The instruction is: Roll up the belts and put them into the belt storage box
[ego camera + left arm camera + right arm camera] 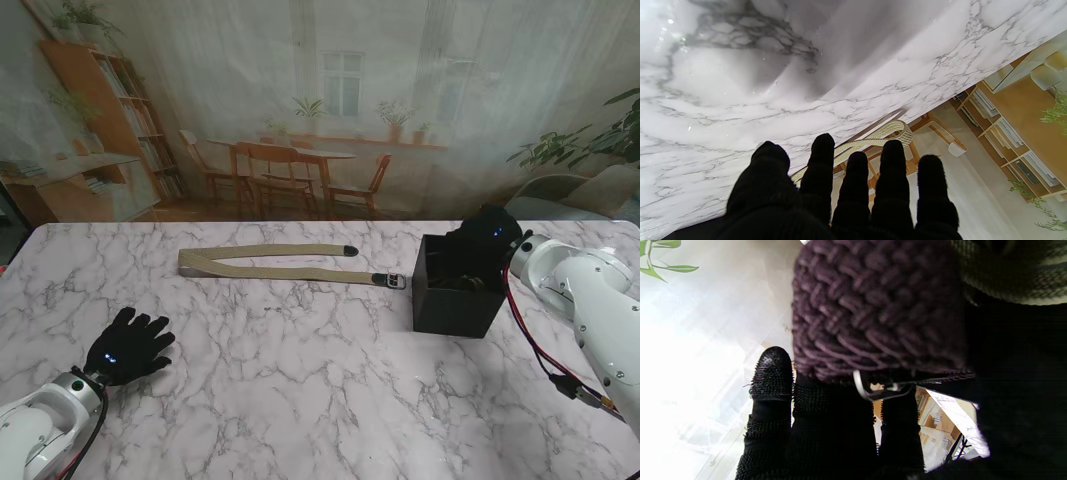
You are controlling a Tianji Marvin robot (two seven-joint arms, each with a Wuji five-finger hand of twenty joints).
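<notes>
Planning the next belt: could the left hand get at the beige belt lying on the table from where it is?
Probably yes. The left hand is open over bare marble, and nothing stands between it and the beige belt, which lies flat farther from me. The right hand is busy at the storage box.

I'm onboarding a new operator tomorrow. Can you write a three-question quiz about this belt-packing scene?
1. True or false: the beige belt lies rolled up inside the black storage box.
2. Which hand is at the box? A) left hand B) right hand
3. Fill in: the right wrist view shows a rolled, woven ____ belt against the fingers.

Key: 1 false, it lies folded flat on the marble table; 2 B; 3 purple.
</notes>
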